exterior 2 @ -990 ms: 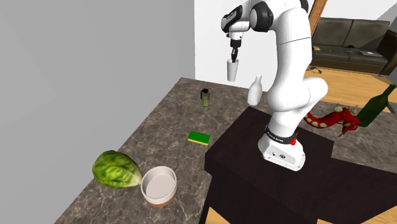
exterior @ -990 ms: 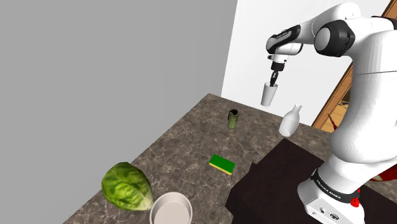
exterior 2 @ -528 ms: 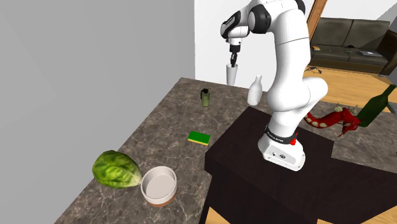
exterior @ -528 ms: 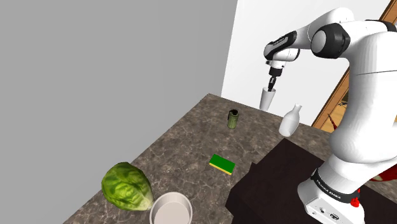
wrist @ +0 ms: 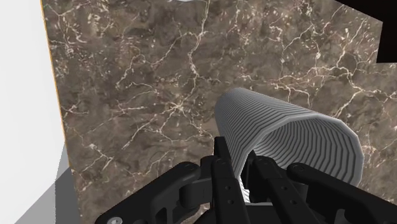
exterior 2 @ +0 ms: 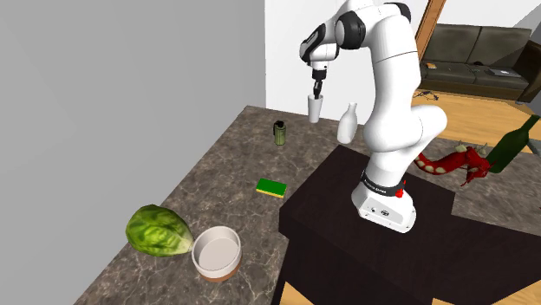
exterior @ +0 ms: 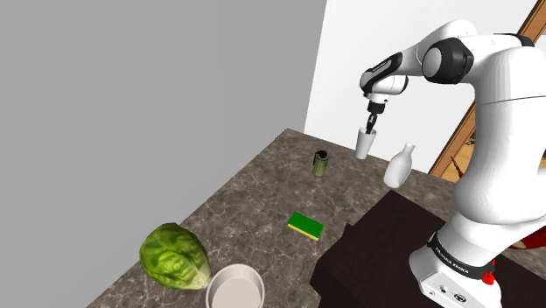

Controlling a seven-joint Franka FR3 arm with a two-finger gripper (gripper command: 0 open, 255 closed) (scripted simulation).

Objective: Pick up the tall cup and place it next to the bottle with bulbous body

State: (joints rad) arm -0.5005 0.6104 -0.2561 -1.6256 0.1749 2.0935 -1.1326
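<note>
Near the far edge of the brown marble counter [exterior: 254,201], the black gripper [exterior: 371,126] holds the tall cup [exterior: 365,144] from above; its jaws are pinching the wall of the cup at the mouth, as the wrist view shows, where the cup looks pale grey and finely ribbed. The cup hangs upright and low over the counter; whether its base touches the stone I cannot tell. It is near the white bottle with bulbous body [exterior: 398,166], at the shoulder view's left of it and apart from it. A green can [exterior: 321,164] stands further to that side; a green sponge [exterior: 305,226] lies mid-counter; a lettuce [exterior: 174,256] and a white bowl [exterior: 234,287] are at the near end, well apart from the cup.
</note>
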